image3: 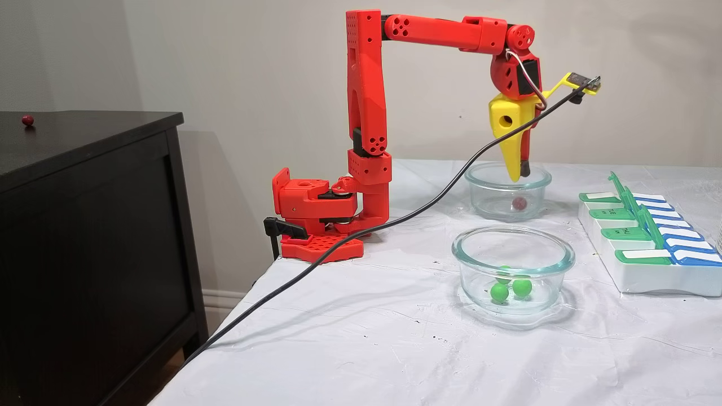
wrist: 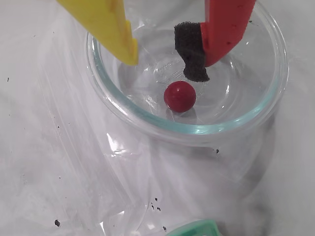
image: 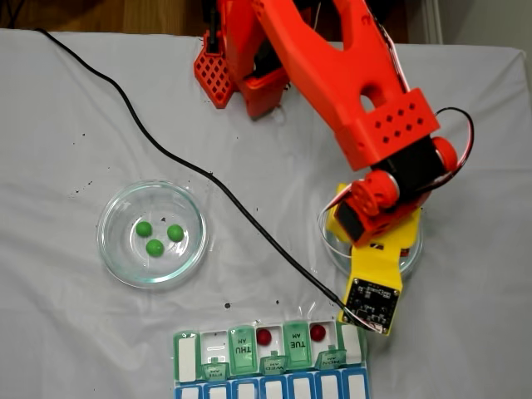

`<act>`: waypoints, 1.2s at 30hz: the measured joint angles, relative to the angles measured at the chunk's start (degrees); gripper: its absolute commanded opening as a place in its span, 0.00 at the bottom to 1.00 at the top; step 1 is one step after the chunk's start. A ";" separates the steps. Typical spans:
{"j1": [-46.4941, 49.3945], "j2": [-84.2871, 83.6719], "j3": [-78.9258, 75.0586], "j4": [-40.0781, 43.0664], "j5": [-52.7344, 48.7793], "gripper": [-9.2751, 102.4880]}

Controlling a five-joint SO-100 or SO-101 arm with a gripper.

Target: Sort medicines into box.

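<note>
White cloth; gripper (wrist: 167, 61) agape, empty.

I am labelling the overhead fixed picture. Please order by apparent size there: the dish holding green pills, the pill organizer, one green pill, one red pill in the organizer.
1. Pill organizer, partly cut off by the frame.
2. Dish.
3. Green pill and red pill: look alike, not ranked.

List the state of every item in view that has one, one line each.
gripper: open, empty, tips inside the rim of the far glass dish, above the pill.
dark red pill: loose on the floor of the far glass dish, not gripped.
green pills: three, resting in the near glass dish.
pill organizer: some green lids open, others shut; two dark red pills in open cells.
</note>
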State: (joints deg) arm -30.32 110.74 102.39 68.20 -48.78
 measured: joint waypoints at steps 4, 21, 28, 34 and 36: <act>-1.14 0.00 1.49 -0.62 0.00 0.24; -1.76 -4.31 3.78 -4.75 -0.70 0.24; -1.14 -5.54 3.87 -7.65 -0.70 0.24; -0.88 -7.56 5.10 -10.37 -0.70 0.24; -0.88 -8.26 5.36 -10.99 -0.70 0.23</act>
State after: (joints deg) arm -31.20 102.48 107.75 57.22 -49.48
